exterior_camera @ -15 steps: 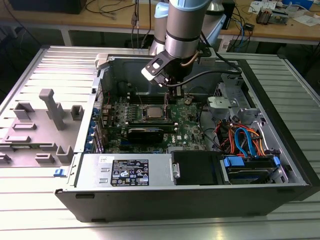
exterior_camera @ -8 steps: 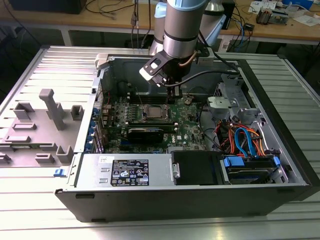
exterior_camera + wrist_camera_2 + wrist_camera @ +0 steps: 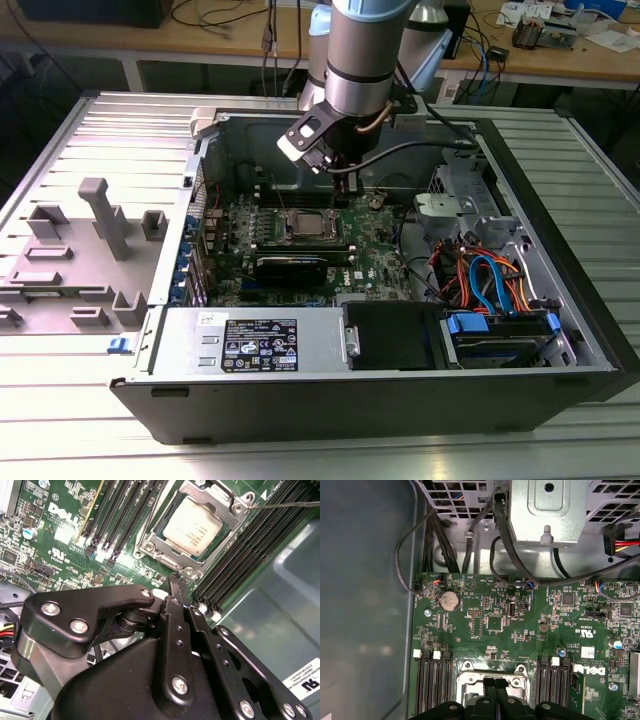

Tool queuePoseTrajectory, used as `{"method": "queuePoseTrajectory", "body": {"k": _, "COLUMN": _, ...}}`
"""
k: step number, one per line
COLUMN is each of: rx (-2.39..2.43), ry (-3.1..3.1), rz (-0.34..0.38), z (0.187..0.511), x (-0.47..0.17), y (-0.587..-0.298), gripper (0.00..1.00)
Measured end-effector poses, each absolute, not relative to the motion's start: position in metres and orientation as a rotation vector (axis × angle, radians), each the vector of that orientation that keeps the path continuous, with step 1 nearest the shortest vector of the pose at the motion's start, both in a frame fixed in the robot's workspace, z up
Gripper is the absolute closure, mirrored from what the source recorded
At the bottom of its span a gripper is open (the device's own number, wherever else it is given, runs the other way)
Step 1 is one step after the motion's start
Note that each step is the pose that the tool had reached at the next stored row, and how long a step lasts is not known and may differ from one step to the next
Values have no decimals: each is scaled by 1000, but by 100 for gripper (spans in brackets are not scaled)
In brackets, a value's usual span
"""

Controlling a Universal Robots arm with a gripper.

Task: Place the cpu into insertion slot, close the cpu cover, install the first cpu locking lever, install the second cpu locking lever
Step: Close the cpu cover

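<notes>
- Gripper (image 3: pixel 178 583), black, two-fingered: fingers pressed together, nothing visibly pinched. Its tip is just beside the socket's near corner; contact can't be told.
- Small flat square silver-grey cpu (image 3: pixel 192 526) sits in the socket, mid-board.
- Thin square silver metal cpu cover (image 3: pixel 159 544) lies down around it, and the chip shows through the cut-out.
- Thin silver wire locking lever (image 3: pixel 285 504) sticks out from the socket's far corner, over the long black memory slots (image 3: pixel 240 550). It looks unlatched, not certain.
- Judgement: placing and cover are done, and the first-lever step is in hand. It calls for a fingertip square on thin wire, pressed down and hooked under its catch, with no slip onto the slots.
- Hidden: the gripper's own body covers the near socket edge in the first wrist view. The other lever and the catches are hard to make out.
- Around it: green motherboard (image 3: pixel 520 625), inside an open black computer case (image 3: pixel 350 405).
</notes>
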State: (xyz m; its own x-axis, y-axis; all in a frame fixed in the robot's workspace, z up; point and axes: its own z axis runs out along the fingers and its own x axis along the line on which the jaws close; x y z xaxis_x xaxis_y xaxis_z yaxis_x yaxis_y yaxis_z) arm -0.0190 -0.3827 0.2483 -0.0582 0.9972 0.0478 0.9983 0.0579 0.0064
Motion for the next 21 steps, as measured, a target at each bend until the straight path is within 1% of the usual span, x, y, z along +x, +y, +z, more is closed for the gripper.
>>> {"method": "queuePoseTrajectory", "body": {"k": 21, "rx": -2132, "ry": -2260, "rz": -65, "z": 241, "x": -45, "y": -383, "gripper": 89}}
